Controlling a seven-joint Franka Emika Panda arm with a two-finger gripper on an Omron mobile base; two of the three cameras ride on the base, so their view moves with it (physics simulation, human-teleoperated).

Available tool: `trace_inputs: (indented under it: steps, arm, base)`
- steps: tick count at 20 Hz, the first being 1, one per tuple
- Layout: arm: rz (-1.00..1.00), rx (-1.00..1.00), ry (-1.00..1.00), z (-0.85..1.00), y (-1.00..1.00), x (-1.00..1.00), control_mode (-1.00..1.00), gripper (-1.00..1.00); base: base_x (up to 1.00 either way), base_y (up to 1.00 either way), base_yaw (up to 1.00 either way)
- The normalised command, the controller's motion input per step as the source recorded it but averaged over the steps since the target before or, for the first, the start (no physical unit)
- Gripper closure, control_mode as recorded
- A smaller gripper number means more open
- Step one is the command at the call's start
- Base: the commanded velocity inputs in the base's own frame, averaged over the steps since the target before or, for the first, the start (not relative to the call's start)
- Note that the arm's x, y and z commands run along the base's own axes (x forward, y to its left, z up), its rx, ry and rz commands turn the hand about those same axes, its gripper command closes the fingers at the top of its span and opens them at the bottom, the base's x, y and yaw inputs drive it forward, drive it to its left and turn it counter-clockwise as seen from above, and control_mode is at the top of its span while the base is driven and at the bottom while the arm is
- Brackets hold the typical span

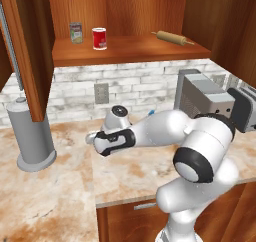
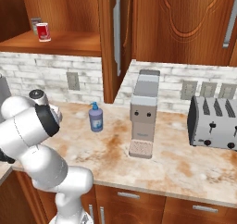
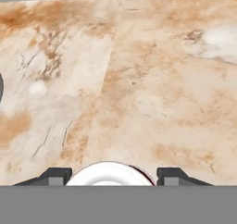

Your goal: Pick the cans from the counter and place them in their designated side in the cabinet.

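From the left base view, the bright red can with a silver top stands on the reddish-brown wooden cabinet's shelf, likely already sorted. The right base view shows it far left. In the hand view, the tool brackets a round white-topped, dark-red-edged can on the mottled beige counter; whether it grips cannot be told.

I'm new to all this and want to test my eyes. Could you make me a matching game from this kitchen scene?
Things:
1. bright red can
2. rolling pin
3. blue soap bottle
4. toaster

Places:
A. on the counter, far right
B. on the cabinet shelf, right part
C. on the counter beside the coffee machine
D. on the cabinet shelf, left part

Pairs: 1-D, 2-B, 3-C, 4-A
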Motion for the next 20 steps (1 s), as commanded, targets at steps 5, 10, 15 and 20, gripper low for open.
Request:
trace_inputs:
  steps: [5,10,15,20]
  arm:
    - [0.00,0.00,-0.09,0.21,-0.15,-0.19,-1.00,1.00]
    - [0.00,0.00,-0.09,0.22,-0.13,-0.23,-1.00,1.00]
    - [0.00,0.01,-0.09,0.30,-0.17,-0.27,-1.00,1.00]
    - [0.01,0.03,-0.07,0.32,-0.14,-0.27,-1.00,1.00]
  base:
    - [0.00,0.00,0.00]
    - [0.00,0.00,0.00]
    - [0.00,0.00,0.00]
    - [0.00,0.00,0.00]
